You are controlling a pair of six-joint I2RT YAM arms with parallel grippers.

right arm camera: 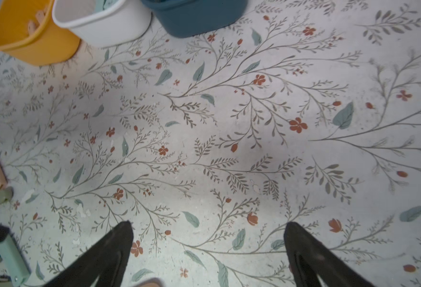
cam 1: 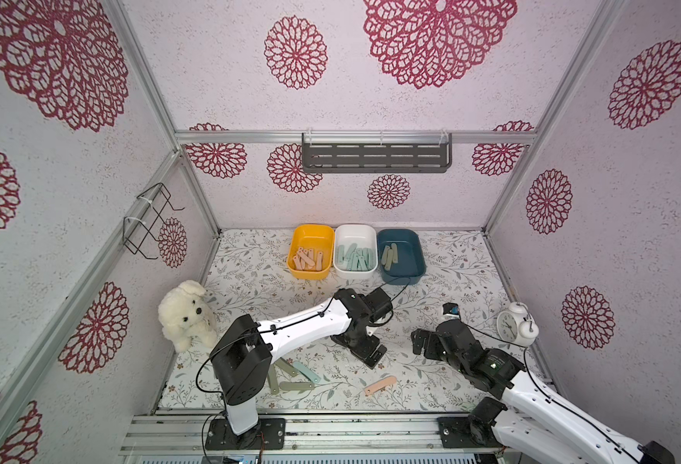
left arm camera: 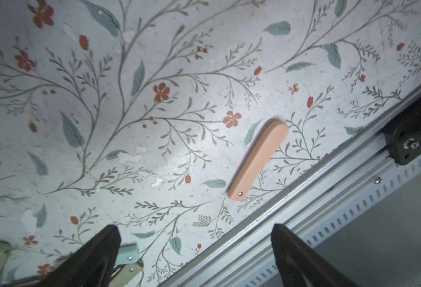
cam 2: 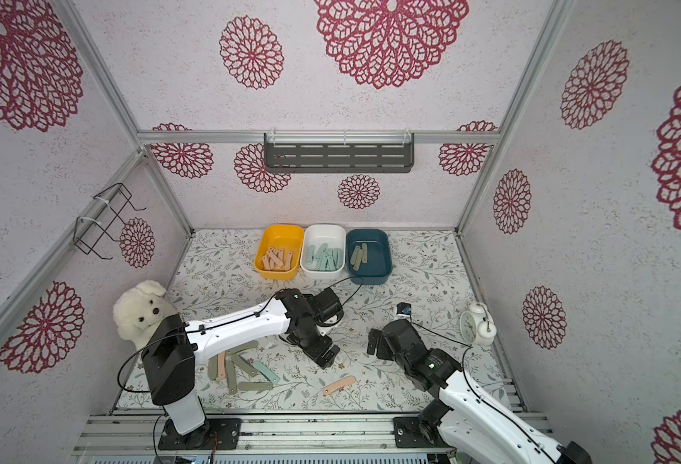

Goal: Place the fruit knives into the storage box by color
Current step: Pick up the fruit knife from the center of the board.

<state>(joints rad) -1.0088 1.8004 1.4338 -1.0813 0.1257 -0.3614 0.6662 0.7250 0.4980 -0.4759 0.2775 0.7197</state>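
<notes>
Left end effector [left arm camera: 197, 238] hangs open, empty, above the floral desk [left arm camera: 105, 149]; right end effector [right arm camera: 208, 238] likewise. Pick pending: for the yellow plastic storage box [cam 1: 312, 237], straddle the stray flat peach-pink fruit knife [left arm camera: 259, 159] by the desk's front edge.

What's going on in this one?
Two arms are sorting fruit knives by colour: pink ones lie in the yellow bin, teal in the white bin, olive in the blue bin. The left gripper and right gripper are both open and empty. A loose pink knife lies near the front edge of the table, seen by the left wrist camera; a mixed pile sits by the left arm's base.
</notes>
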